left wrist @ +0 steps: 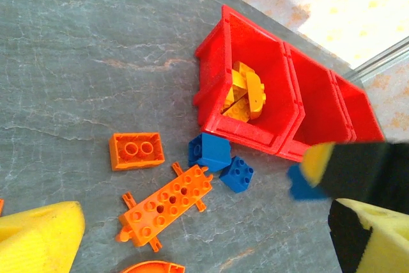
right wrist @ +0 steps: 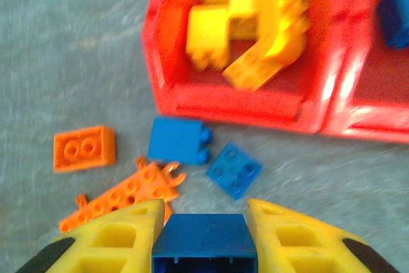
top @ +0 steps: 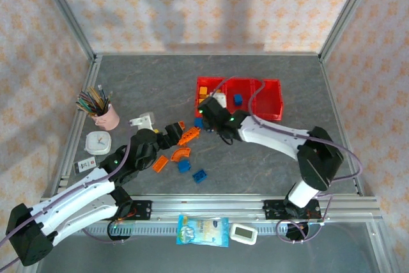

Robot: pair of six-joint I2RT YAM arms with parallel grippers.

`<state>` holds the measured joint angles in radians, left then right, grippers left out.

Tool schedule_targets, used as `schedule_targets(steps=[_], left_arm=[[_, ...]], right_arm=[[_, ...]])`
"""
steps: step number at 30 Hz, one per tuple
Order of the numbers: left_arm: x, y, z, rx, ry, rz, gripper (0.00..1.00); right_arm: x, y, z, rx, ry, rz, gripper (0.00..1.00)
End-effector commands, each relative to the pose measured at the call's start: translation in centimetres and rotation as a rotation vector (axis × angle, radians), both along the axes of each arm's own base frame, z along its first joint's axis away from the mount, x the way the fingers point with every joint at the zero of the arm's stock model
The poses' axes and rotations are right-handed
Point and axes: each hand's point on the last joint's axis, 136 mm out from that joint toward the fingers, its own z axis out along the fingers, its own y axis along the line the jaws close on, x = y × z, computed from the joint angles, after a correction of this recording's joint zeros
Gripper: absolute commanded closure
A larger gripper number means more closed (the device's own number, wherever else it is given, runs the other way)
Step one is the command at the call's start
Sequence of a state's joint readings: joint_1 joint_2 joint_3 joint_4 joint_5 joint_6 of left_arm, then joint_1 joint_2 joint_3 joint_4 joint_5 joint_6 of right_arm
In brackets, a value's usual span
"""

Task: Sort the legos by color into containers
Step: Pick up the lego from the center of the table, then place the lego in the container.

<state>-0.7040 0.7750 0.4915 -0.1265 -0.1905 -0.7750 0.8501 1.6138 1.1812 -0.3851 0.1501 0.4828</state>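
Note:
The containers, three joined red bins (top: 276, 84), stand behind the middle of the table. Yellow legos (right wrist: 255, 30) fill the left bin (left wrist: 214, 87), and a blue one (top: 238, 99) lies in the middle bin. My right gripper (right wrist: 204, 222) is shut on a blue brick (right wrist: 204, 241) just in front of the left bin (right wrist: 236, 101). Two blue bricks (left wrist: 209, 151) (left wrist: 238, 174), an orange brick (left wrist: 135, 150) and an orange studded plate (left wrist: 166, 204) lie on the table there. My left gripper (left wrist: 208, 222) hangs open over the plate, holding nothing.
Nearer the arms lie an orange arch (top: 181, 154), another orange piece (top: 160, 163) and two blue bricks (top: 184, 165) (top: 200, 175). A pink cup of pencils (top: 102, 113), a white timer (top: 98, 142) and a white object (top: 142, 121) sit at the left.

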Motion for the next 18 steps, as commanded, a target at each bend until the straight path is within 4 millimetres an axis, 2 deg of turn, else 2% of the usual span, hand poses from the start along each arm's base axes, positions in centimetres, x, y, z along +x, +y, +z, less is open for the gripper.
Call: schedule_targets(steps=[1,5,10,18], left_arm=[[1.0,-1.1,2.4,-0.020,-0.054,-0.030,0.01],[1.9,-2.3,2.4,-0.012,-0.049,-0.060,0.01],[3.0,-3.8,2.5,0.000,-0.038,-0.092,0.01],[4.0,-5.0,2.3,0.011,-0.024,-0.111,0.01]], right_arm=[[1.7,-4.8,1.2,-0.066,-0.033,-0.091,0.71],[4.8,-8.3,2.0,-0.026,-0.039,-0.163,0.71],[8.5,-10.6,1.4,0.000,-0.042,-0.213,0.71],[12.9,-10.1,-1.0,0.047,-0.007,-0.191,0.71]])
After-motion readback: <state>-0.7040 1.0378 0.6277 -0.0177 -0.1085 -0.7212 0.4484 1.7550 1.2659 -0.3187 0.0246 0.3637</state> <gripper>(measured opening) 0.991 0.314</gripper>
